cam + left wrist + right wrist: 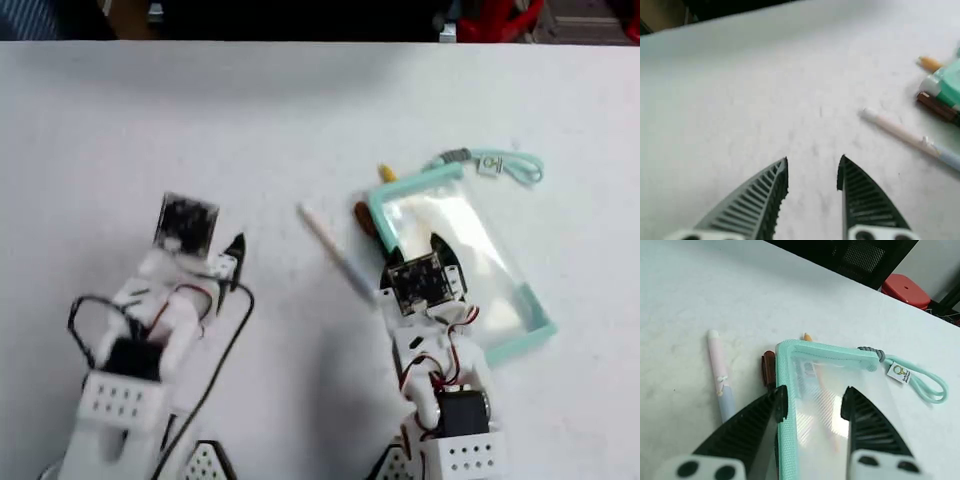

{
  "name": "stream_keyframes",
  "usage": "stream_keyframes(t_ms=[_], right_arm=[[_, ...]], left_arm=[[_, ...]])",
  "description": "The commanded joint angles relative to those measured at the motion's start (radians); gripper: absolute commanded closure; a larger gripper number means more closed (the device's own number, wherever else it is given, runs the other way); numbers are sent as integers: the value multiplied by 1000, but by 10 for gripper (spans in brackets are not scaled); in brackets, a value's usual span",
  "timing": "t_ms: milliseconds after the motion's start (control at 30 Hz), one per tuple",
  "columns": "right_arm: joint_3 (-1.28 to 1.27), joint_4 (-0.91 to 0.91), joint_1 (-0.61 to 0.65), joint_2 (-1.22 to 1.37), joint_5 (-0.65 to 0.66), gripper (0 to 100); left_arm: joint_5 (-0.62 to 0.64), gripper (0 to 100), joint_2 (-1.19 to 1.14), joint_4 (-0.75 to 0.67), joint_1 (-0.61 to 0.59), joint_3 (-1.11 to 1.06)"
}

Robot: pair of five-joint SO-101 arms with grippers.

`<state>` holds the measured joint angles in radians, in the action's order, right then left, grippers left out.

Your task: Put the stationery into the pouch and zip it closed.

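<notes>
Ok, white desk (300, 110), matte and slightly scuffed. The pouch (470, 230) lies flat on it at an angle: clear glossy film with a mint fabric border and a mint cord loop (515, 165) at its far corner. Glare on the film hides the contents, and I can't tell if the zip is open. In the high view the right arm covers part of the near end.

Right hand (812, 400) is open, ribbed dark fingers spread above the pouch's left long edge; contact can't be judged. Left hand (812, 172) is open too, over bare desk well away from the pouch.

A slim pen (330, 248), pale pink to blue with a white cap, lies loose beside the pouch. A brown stick (768, 367) lies along the border, its lower part hidden by the right hand. Only the orange tip (807, 336) of something shows past the border.
</notes>
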<state>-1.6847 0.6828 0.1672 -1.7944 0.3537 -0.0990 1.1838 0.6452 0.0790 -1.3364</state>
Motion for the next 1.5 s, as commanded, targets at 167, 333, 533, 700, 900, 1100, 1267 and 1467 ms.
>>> stream_keyframes(t_ms=[167,333,533,700,900,1100,1267,1467], right_arm=[[20,19,-28,1,2,816],[117,136,-38,1,2,816],[261,226,-42,54,18,816],[491,271,-42,358,75,816],[980,484,-82,872,78,817],[1316,536,-225,1181,77,819],[1496,463,-318,1395,83,818],[1679,328,-341,1722,78,815]], left_arm=[[57,823,-417,-167,-44,100],[61,823,-493,-152,-42,132],[61,826,-515,-175,-41,130],[61,827,-516,-175,-41,130],[61,827,-516,-178,-41,129],[61,828,-516,-180,-19,120],[61,828,-516,-180,-12,120],[61,828,-516,-180,-10,120]])
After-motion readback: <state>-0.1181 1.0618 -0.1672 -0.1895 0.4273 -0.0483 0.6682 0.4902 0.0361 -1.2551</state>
